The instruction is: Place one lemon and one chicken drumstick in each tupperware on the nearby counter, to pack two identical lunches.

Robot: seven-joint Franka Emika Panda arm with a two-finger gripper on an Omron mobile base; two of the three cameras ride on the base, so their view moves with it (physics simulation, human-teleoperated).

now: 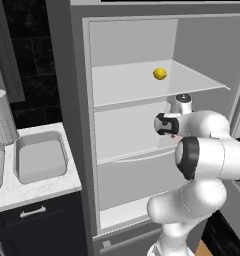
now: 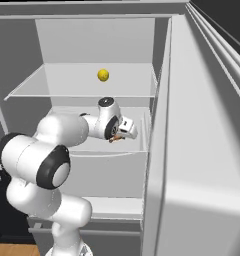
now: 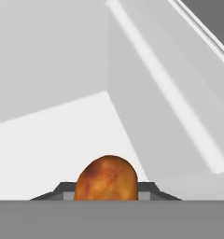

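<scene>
Drumstick [image 3: 106,178] seemingly between gripper [image 3: 106,192] fingers

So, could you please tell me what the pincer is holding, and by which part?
The pincer holds a chicken drumstick between its fingers; which part cannot be told.

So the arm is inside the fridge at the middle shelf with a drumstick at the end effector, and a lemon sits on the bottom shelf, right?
Not quite. The lemon sits on the top shelf, not the bottom one, as the left base view shows. The rest stands: the arm reaches in at the middle shelf, with the drumstick between the fingers of the end effector.
</scene>
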